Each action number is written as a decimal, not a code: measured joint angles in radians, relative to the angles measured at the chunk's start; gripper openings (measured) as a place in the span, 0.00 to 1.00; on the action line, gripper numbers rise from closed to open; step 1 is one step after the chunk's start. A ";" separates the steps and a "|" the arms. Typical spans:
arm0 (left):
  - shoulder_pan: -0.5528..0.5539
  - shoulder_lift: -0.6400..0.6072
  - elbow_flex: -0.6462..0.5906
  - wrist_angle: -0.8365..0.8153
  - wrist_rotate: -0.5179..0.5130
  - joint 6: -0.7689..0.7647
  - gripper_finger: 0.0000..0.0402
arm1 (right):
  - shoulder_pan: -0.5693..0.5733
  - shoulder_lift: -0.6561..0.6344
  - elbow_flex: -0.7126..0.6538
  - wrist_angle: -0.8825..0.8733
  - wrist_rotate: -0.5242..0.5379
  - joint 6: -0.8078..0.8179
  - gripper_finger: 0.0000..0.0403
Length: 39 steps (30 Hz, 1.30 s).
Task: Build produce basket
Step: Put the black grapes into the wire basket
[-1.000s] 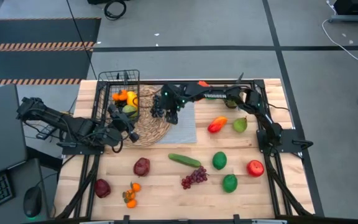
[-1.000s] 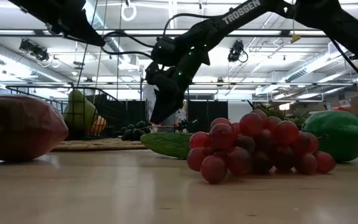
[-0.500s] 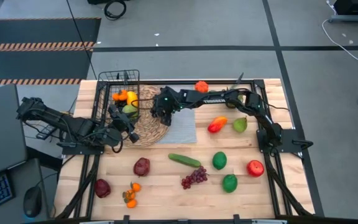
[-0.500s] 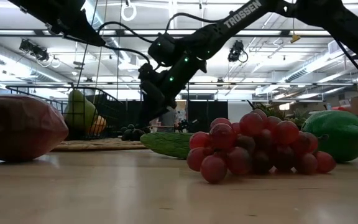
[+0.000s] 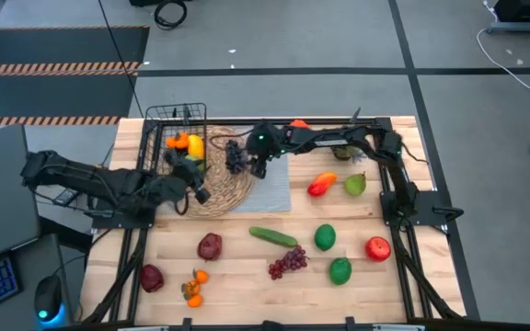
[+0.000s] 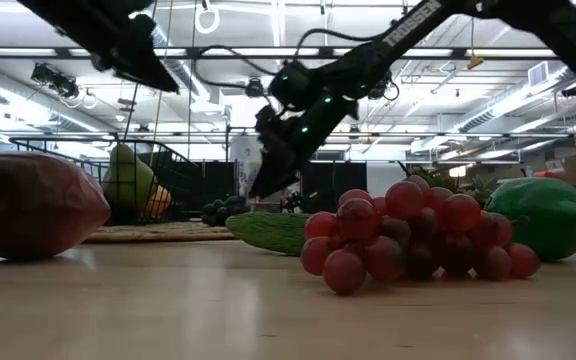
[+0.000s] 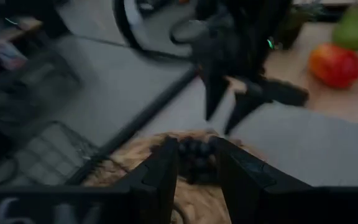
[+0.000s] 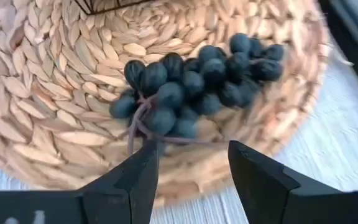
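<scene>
The right gripper (image 8: 192,149) had let go of the dark grapes (image 8: 191,87) and pulled back a little. Its fingers were spread apart with nothing in them. The grapes lay on the round straw mat (image 8: 55,93), just beside the basket (image 5: 146,147), not in it, so that job was not done. The left gripper (image 7: 194,142) hung over the mat near the grapes, fingers a little apart and empty. The basket held a pear (image 6: 128,178), an orange and something yellow. Most fruit lay out on the table (image 5: 237,276)

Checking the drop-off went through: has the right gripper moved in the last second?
Yes. The right gripper has pulled back toward the grey cloth, leaving the dark grapes lying on the straw mat, its jaws open.
</scene>
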 joint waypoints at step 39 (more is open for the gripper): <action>0.477 0.757 0.480 -0.258 0.712 0.642 0.73 | -0.018 -0.555 -0.848 0.833 0.026 0.179 0.49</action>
